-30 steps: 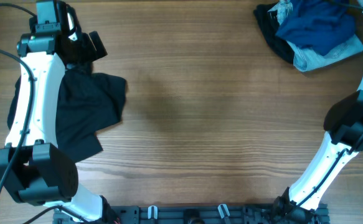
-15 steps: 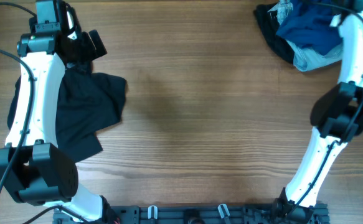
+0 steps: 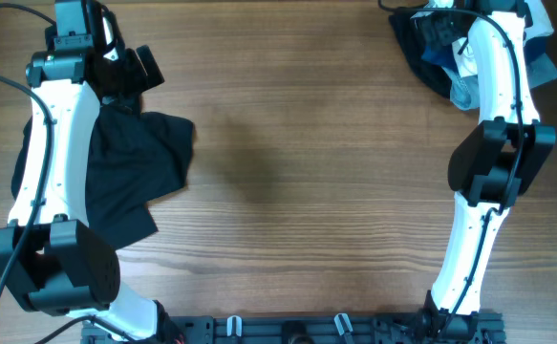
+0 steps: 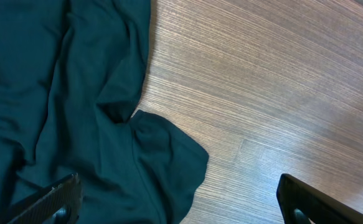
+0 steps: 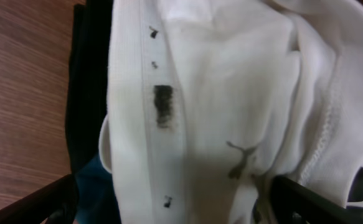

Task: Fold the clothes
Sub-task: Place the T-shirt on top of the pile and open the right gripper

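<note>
**Right tool spread wide over the T-shirt**

The right tool [image 5: 181,205] hangs just above the white T-shirt [image 5: 218,93], fingers far apart and gripping nothing. The T-shirt lies crumpled on a pile [image 3: 421,48] of dark and blue clothes at the far right corner of the table [image 3: 307,172], with a small black tag [image 5: 163,106] showing on its band. The left tool [image 4: 181,202] is also wide open and empty, above a dark garment [image 4: 56,93] near the table's left edge.
</note>
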Controlling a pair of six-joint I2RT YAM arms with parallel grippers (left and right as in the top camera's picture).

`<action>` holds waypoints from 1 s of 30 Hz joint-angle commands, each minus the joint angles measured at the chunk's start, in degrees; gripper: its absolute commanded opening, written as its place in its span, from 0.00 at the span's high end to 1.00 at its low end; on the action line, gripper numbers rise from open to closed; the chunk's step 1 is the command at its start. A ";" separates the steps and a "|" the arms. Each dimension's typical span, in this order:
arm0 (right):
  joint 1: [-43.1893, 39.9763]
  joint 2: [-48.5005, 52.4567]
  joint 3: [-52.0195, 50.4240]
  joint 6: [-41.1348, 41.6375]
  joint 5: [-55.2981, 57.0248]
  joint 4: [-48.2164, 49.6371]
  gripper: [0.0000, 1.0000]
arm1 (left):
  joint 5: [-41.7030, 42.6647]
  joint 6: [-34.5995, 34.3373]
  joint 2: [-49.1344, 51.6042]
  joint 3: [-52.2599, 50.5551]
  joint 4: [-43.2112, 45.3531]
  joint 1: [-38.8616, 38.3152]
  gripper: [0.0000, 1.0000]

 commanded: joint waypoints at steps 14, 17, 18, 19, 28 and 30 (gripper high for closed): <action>-5.90 -13.38 1.03 16.24 -14.29 7.67 0.00 | -0.55 -0.72 0.59 -0.07 -0.37 0.20 0.00; -9.64 -8.63 0.52 18.95 -17.88 12.50 0.00 | -0.55 -0.72 0.59 -0.07 -0.22 0.20 0.00; -11.13 -5.90 0.52 19.02 -20.87 14.64 0.00 | -0.55 -0.72 0.59 -0.07 -0.20 0.20 0.00; -11.82 -3.74 0.52 18.99 -22.49 15.98 0.00 | -0.55 -0.72 0.59 -0.07 -0.11 0.20 0.00; -12.52 15.34 0.52 23.54 -23.37 17.57 0.00 | -0.55 -0.72 0.59 -0.07 0.11 0.20 0.00; -12.52 16.48 0.52 24.28 -23.74 16.50 0.00 | -0.55 -0.72 0.59 -0.07 -0.33 0.20 0.00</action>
